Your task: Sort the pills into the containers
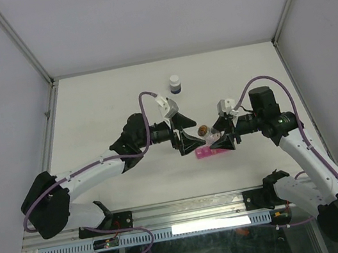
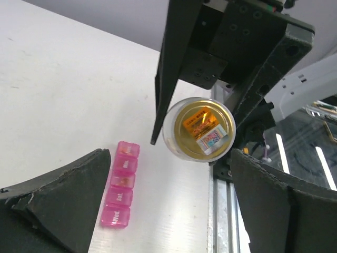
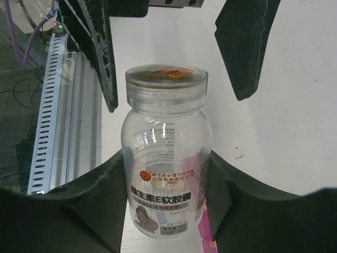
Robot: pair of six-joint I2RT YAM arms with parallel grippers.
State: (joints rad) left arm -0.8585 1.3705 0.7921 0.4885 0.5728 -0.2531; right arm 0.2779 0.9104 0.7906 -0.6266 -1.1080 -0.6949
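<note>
My right gripper (image 3: 167,211) is shut on a small clear vial (image 3: 167,168) with an orange cap (image 3: 166,75), held level above the table, cap toward the left arm. A few pale pills (image 3: 174,184) lie inside it. My left gripper (image 2: 168,211) is open and faces the cap (image 2: 199,130) without touching it. The pink pill-organizer strip (image 2: 121,184) lies on the table below, lids shut, with something orange showing in two compartments. In the top view the vial (image 1: 203,130) sits between my left gripper (image 1: 190,131) and right gripper (image 1: 221,133), above the strip (image 1: 204,153).
A dark bottle with a white cap (image 1: 175,84) stands farther back on the table. The metal rail (image 2: 226,211) at the table's near edge runs well in front of the strip. Grey walls close in the table on three sides.
</note>
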